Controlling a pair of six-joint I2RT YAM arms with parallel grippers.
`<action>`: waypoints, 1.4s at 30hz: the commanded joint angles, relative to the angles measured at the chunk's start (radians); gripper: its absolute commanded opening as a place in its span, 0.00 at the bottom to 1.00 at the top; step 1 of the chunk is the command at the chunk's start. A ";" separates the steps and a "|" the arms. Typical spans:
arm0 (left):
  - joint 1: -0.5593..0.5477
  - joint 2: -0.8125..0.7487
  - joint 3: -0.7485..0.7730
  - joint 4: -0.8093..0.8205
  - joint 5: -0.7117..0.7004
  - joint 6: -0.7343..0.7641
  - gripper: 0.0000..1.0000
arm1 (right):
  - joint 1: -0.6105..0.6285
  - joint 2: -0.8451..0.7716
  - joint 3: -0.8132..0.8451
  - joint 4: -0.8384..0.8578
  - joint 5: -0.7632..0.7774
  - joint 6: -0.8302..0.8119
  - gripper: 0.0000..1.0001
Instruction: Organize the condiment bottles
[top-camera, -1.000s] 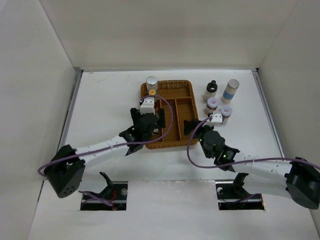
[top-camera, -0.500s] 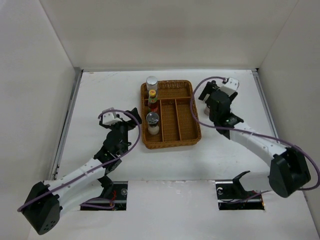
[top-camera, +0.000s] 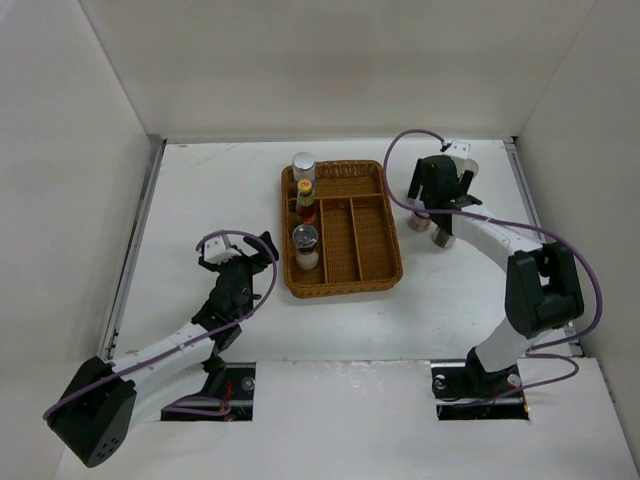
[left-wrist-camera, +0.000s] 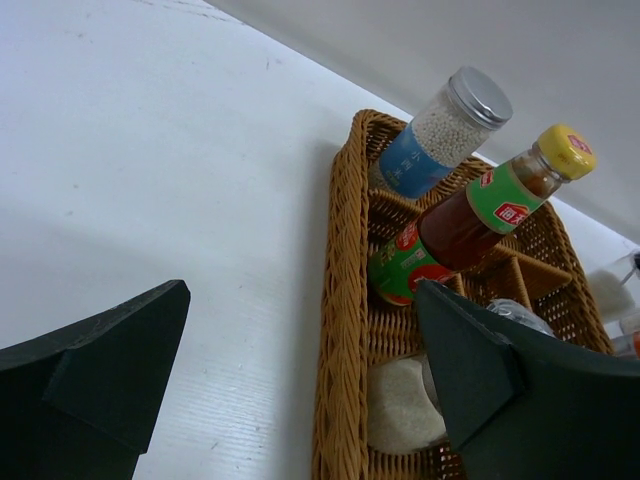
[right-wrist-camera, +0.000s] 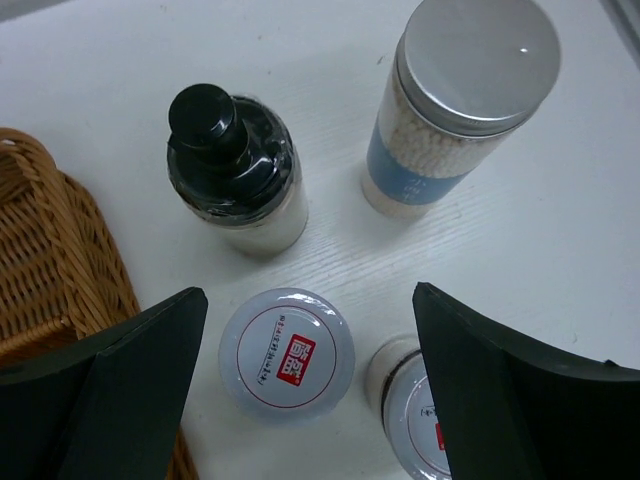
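Three condiment bottles stand in the left column of the wicker tray (top-camera: 346, 289): a silver-lidded jar (top-camera: 303, 165), a yellow-capped dark sauce bottle (top-camera: 306, 188) and a silver-lidded jar of white grains (top-camera: 306, 242). The left wrist view shows the lidded jar (left-wrist-camera: 440, 135), the sauce bottle (left-wrist-camera: 470, 215) and the white jar (left-wrist-camera: 405, 405). My left gripper (top-camera: 240, 262) is open and empty, left of the tray. My right gripper (right-wrist-camera: 310, 380) is open above a red-labelled shaker (right-wrist-camera: 286, 352), with a second shaker (right-wrist-camera: 415, 410), a black-capped bottle (right-wrist-camera: 232, 165) and a blue-banded jar (right-wrist-camera: 460, 100) around it.
The tray's middle and right compartments hold nothing. In the top view my right gripper (top-camera: 433, 203) hides the two far bottles; the two shakers (top-camera: 420, 222) show just below it. White walls stand on three sides of the table.
My left arm has drawn back left and nearer from the tray, leaving a jar in it. My right arm has swung to the far right over the loose bottles.
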 joint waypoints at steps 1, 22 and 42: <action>0.018 -0.001 -0.005 0.081 0.041 -0.043 1.00 | -0.019 0.022 0.048 -0.048 -0.085 -0.008 0.89; 0.051 0.072 0.013 0.078 0.111 -0.072 1.00 | 0.025 -0.047 -0.001 0.109 -0.018 -0.060 0.50; 0.125 -0.013 -0.027 0.039 0.087 -0.123 1.00 | 0.391 0.158 0.304 0.180 -0.214 -0.055 0.50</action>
